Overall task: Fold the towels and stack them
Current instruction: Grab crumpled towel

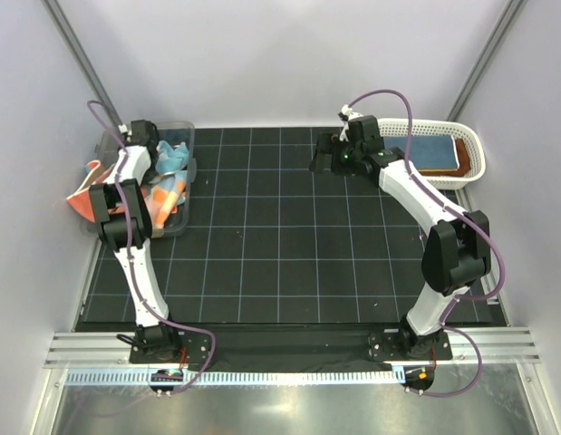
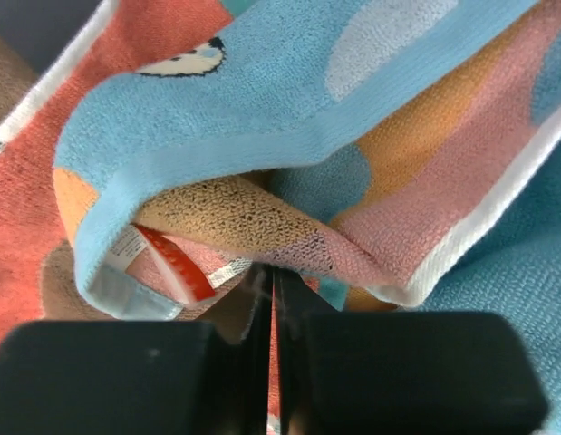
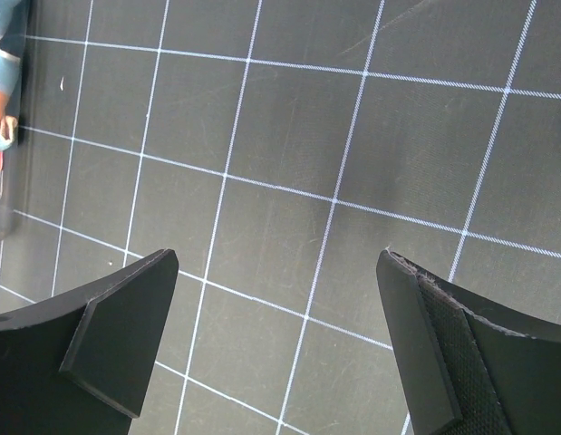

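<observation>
My left gripper [image 1: 149, 159] reaches down into the clear bin [image 1: 186, 128] at the back left. In the left wrist view it [image 2: 273, 276] is shut, pinching a fold of the light-blue and orange polka-dotted towel [image 2: 289, 100]. A coral-red towel with a bear print [image 2: 26, 208] lies under it, and one coral-red edge [image 1: 81, 201] hangs over the bin's left side. My right gripper [image 1: 324, 156] is open and empty over the black grid mat [image 3: 289, 136] at the back middle [image 3: 280, 349]. A blue towel [image 1: 423, 145] and a rust-brown towel [image 1: 446, 163] lie flat in the white basket [image 1: 476, 145].
The clear bin's edge, with cloth in it, shows at the far left of the right wrist view [image 3: 3, 136]. The white lattice basket stands at the back right, just right of my right arm. Grey walls close in both sides and the back.
</observation>
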`<action>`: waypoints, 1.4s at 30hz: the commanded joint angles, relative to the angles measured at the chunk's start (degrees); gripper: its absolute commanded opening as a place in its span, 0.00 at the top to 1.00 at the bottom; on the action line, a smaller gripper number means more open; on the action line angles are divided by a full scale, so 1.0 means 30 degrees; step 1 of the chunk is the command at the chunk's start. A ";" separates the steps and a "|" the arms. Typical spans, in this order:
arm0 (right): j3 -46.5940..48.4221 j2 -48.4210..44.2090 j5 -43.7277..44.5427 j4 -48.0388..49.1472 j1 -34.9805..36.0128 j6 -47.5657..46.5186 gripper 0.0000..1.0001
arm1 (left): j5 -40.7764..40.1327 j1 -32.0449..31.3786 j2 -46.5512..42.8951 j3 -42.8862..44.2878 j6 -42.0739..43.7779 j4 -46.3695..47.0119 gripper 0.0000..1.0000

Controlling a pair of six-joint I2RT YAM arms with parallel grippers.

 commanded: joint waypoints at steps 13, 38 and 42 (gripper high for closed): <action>-0.0317 -0.1704 -0.0024 0.0622 0.1136 0.0519 0.00 | -0.1124 -0.1064 -0.2797 0.1010 -0.0211 0.0570 0.44; 0.0240 -0.1032 -0.0142 0.0270 0.1312 -0.0682 0.00 | 0.0400 -0.1093 0.0839 0.3647 0.1136 0.1448 0.43; 0.0299 -0.0591 -0.0259 0.0300 0.1282 -0.0653 0.00 | 0.0025 -0.1064 0.1070 0.3676 0.1077 0.1362 0.45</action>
